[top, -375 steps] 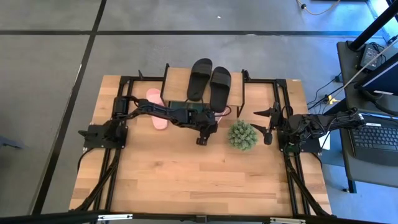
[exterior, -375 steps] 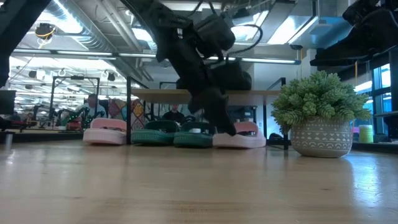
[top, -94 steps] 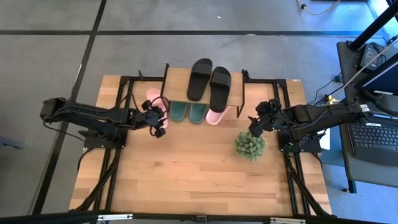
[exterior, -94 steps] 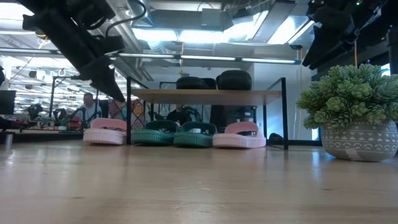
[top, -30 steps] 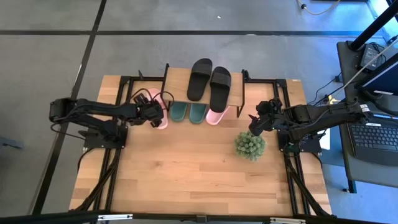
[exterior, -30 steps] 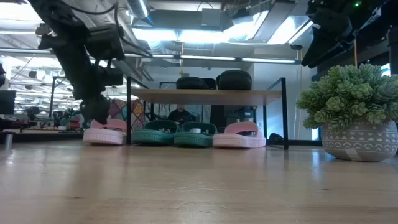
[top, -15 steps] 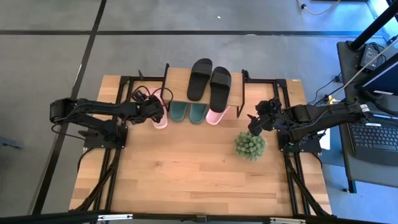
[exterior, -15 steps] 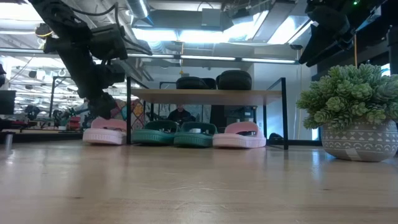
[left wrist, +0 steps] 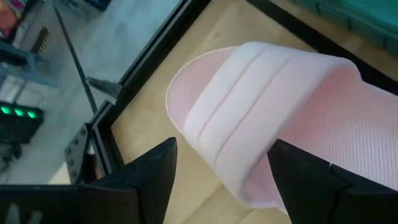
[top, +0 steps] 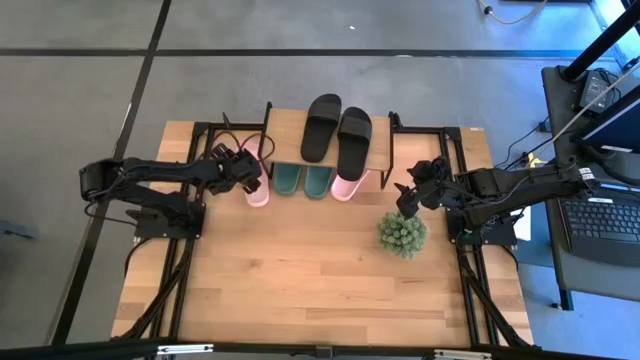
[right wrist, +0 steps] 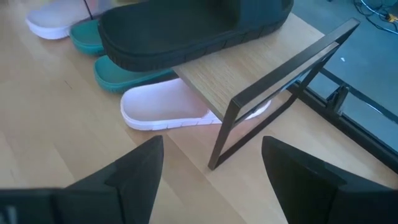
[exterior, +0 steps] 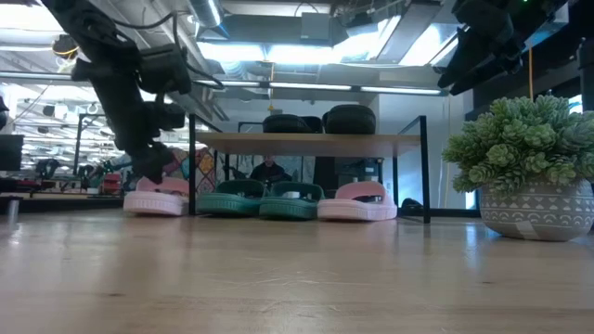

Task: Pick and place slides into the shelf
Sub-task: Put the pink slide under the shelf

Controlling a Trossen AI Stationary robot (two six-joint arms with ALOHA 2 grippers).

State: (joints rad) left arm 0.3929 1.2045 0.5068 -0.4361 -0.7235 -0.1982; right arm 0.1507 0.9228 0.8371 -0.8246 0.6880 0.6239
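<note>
The shelf [top: 290,135] stands at the table's far edge, with the black slides [top: 336,128] on its plank top. Under it the dark green pair [top: 304,180] and one pink slide [top: 345,186] rest sole-down on the table. The other pink slide [top: 257,192] lies sole-down just outside the shelf's left leg. My left gripper [top: 250,176] is open right above it; in the left wrist view its fingers [left wrist: 155,171] stand on either side of the strap [left wrist: 249,106]. My right gripper [top: 403,193] is open in the air off the shelf's right end. My left gripper comes at the left pink slide [left wrist: 323,118] from above, slanting down, with a finger on each side of the strap and across the slide. Whether the fingers touch the rubber, I cannot tell. The slide lies flat on the table.
A spiky green plant in a patterned pot [top: 402,233] stands on the table near my right gripper, on the near side of the shelf's right end. Black frame rails [top: 205,140] run along the table's left and right sides. The near half of the tabletop [top: 320,290] is bare wood.
My left gripper has moved well to the left and somewhat toward the table's far edge, from the table's middle to above the left pink slide, and its fingers have opened wider. The slide has not moved.
</note>
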